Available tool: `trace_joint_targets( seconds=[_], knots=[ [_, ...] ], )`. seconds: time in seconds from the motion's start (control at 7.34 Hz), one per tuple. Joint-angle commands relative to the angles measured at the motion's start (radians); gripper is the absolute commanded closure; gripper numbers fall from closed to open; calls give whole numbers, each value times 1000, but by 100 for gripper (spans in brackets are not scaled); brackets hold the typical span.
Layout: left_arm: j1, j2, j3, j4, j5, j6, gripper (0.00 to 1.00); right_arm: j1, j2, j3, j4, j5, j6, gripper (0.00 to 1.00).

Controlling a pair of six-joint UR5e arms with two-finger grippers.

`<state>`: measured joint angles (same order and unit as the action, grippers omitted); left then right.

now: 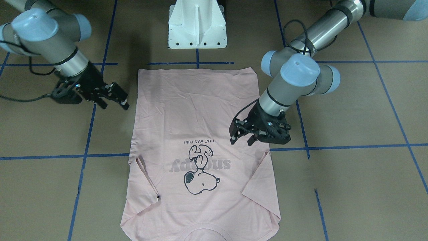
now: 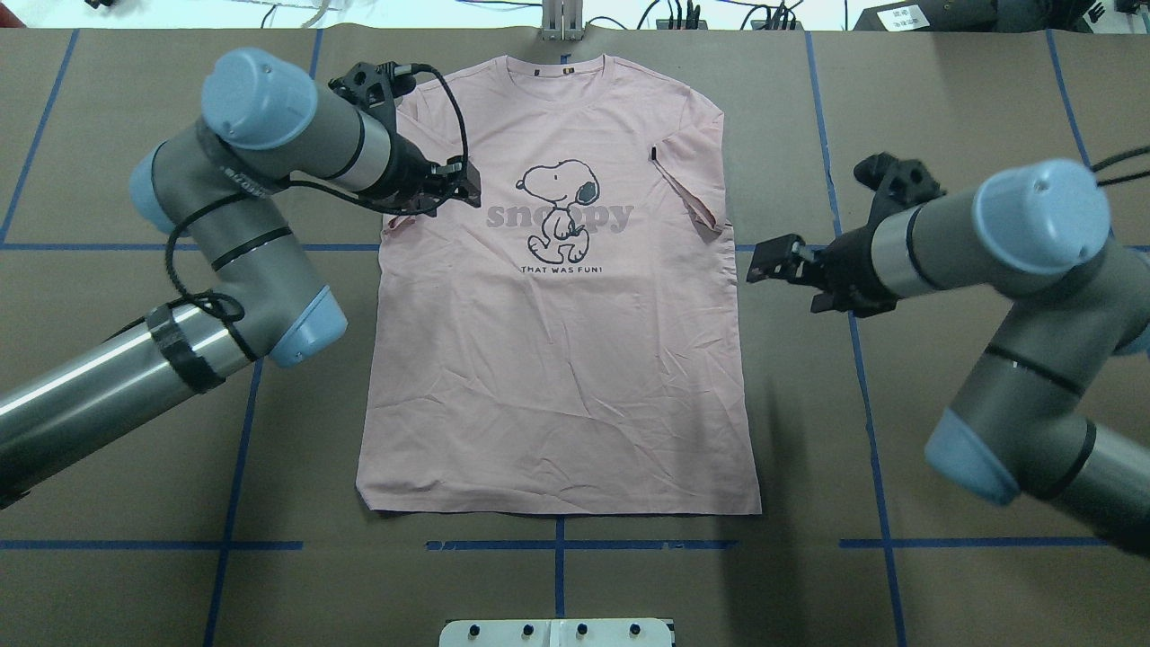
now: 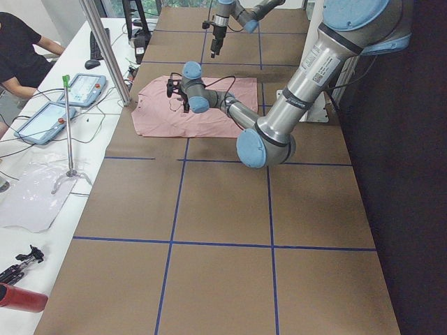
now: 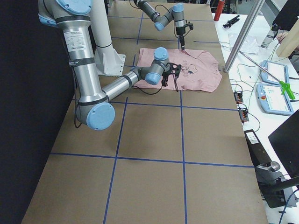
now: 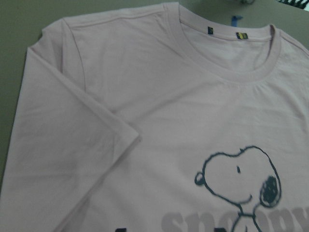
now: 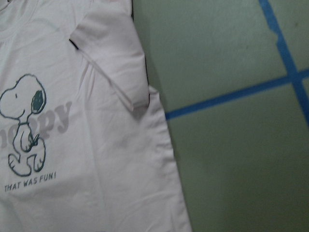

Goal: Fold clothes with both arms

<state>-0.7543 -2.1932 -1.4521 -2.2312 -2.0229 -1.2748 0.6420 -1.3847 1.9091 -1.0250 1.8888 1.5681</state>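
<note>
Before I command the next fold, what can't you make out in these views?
T-shirt collar: partly cut off by the bottom edge in the front-facing view.
Sleeve near the left gripper: covered by that arm's wrist in the overhead view.
Collar labels: blurred in the left wrist view, unreadable.
Whether the left gripper touches the cloth: too small in both side views.

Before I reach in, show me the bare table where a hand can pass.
Bare: the strip of brown table between the hem of the pale pink T-shirt and the white pedestal base; also both far table ends. Crowded: the sleeves, with the silver-grey left arm over one and the right arm beside the other.
</note>
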Motion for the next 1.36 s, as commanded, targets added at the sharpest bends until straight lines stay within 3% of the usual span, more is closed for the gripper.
trace_joint_targets(
  seconds=[0.0,0.14,0.27,0.68,1.23],
  knots=[
    [26,98,-114,-1,-2,-15,30,-325,-66,173,-149,-354,237,1],
    [26,104,-113,-1,-2,-12,30,-446,-57,215,-261,-502,351,1],
    [26,105,-113,-1,-2,-12,28,-517,-60,211,-274,-584,444,2],
    [26,110,-113,-1,1,-14,27,-530,-57,144,-277,-585,504,5],
    [26,110,-113,-1,0,-14,27,-530,-73,133,-282,-579,518,8]
  ],
)
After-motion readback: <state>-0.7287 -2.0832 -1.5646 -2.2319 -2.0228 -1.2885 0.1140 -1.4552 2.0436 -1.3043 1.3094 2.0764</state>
